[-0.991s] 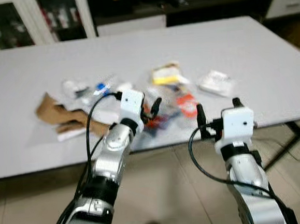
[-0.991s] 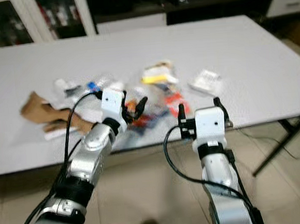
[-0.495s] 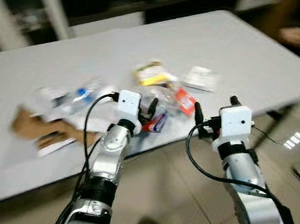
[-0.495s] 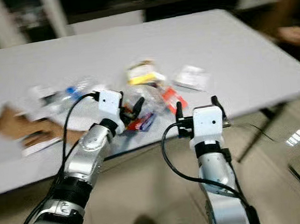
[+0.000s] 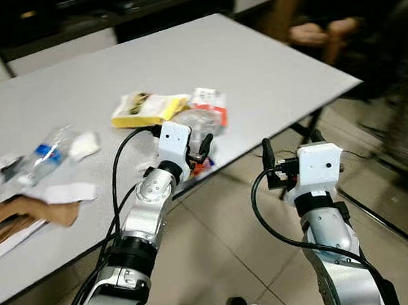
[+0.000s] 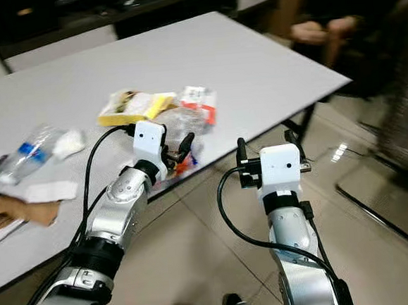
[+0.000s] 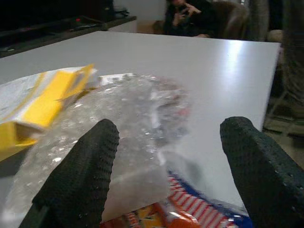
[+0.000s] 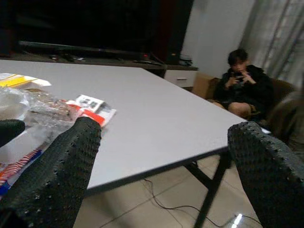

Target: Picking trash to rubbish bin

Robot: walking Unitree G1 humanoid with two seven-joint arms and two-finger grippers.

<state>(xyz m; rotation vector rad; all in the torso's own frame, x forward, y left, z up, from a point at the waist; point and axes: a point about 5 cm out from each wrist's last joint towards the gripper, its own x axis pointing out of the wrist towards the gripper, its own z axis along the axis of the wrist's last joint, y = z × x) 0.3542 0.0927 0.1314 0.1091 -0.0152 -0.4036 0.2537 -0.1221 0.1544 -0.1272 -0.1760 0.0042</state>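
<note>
Clear crinkled plastic bag (image 7: 128,128) half-hiding a striped wrapper (image 7: 190,206), between the spread left end effector (image 7: 166,156) fingers.

Wide bare tabletop (image 5: 268,70) lies toward the upper right of the frame, past the trash. Ahead of the left claw (image 5: 198,147), its fingers spread, a crumpled clear wrapper (image 7: 128,123) blocks the way. The right claw (image 5: 288,144) hangs over open floor (image 5: 247,248) beyond the tabletop's edge.
</note>
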